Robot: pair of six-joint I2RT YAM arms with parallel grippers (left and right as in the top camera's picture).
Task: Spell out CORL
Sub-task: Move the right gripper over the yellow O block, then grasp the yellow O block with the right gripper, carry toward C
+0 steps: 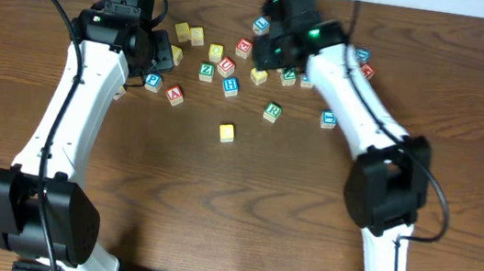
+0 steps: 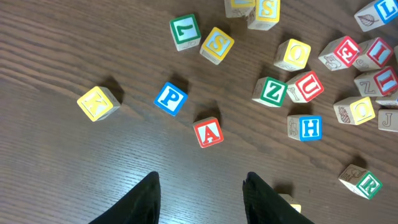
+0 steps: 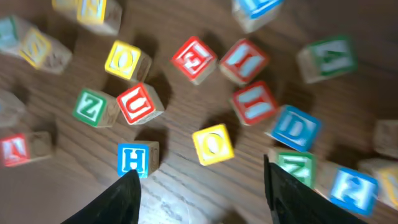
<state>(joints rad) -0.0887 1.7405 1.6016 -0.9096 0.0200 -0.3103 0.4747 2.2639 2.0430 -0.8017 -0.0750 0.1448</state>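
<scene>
Our right tool [image 3: 200, 174] hung released over the nearer yellow O block [image 3: 213, 144], fingers [image 3: 121, 202] spread wide enough to straddle it. Our left tool [image 2: 200, 179] gaped empty too, just short of the A block [image 2: 208, 132]. The letter blocks [image 1: 225, 66] lay scattered on the bench [image 1: 215, 206], no word begun.

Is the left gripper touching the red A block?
Apart. Left wrist view: the open left gripper hangs short of the red A block, with table showing between them.
</scene>
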